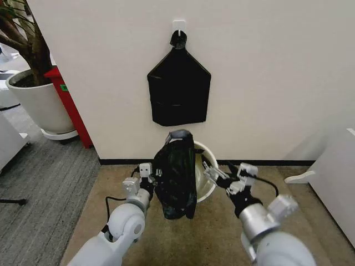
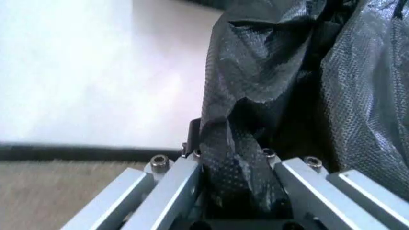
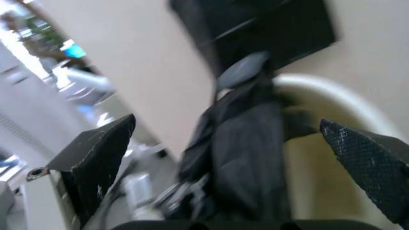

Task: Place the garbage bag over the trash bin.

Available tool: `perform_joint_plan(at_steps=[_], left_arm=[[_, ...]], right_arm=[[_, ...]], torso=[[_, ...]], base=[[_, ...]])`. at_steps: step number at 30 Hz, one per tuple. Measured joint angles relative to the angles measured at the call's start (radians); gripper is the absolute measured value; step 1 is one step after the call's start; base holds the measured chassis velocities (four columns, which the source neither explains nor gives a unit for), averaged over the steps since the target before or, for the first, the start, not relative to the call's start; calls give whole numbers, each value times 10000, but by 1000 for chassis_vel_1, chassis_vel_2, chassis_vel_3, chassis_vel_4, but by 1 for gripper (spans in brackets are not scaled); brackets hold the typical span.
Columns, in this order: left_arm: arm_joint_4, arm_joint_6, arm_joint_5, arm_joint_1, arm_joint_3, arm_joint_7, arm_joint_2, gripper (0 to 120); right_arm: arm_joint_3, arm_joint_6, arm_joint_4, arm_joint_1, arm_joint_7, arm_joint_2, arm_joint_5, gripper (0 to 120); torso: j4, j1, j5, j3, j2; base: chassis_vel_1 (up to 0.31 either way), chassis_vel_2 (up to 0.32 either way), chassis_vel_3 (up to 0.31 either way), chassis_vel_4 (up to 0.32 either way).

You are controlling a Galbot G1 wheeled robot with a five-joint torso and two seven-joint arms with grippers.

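Head view: garbage bag (image 1: pixel 176 180) hangs in a bunched vertical drape in front of the trash bin (image 1: pixel 206 178), which sits on the brown floor (image 1: pixel 222 233) against the base of the wall (image 1: pixel 277 72), rim tilted toward the robot. Bag covers the bin's left side, not spread over the rim. Left end effector (image 1: pixel 151 176) is at the bag's left edge, touching it; right end effector (image 1: pixel 217 173) is just right of the bag, at the bin's rim, fingers apart. Flat black bundle of bags (image 1: pixel 178 86) hangs from a wall hook (image 1: pixel 178 25) above; large white plant pot (image 1: pixel 39 100) at far left. Left wrist view: left end effector (image 2: pixel 238 191) clamped on a fold of the garbage bag (image 2: pixel 255 96), plastic pinched between the metal fingers (image 2: pixel 176 184). Right wrist view: right end effector (image 3: pixel 236 158) spread wide, holding nothing, garbage bag (image 3: pixel 246 143) and trash bin (image 3: pixel 332 100) beyond the fingertips (image 3: pixel 102 153).
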Motion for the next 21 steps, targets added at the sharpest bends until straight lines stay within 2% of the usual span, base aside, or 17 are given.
perform_joint_plan(at_steps=[6,10,21], left_arm=[[108,-644,343,-45,51,594,-8,3],[61,-810,475,-48,65,815,24,3],[-144,-846,521,-79,12,1063,146,3]], right_arm=[[-542,-164,-601,1087,-474,-46,33,100],[-890,-258,-1051,2040,-64,134,358,100],[-1155,-408,-1526,2874,1189,427,1047,100]], torso=[[0,0,1,0,0],[1,0,1,0,0],[0,0,1,-1,2]], base=[[0,0,0,0],[0,0,0,0],[0,0,0,0]])
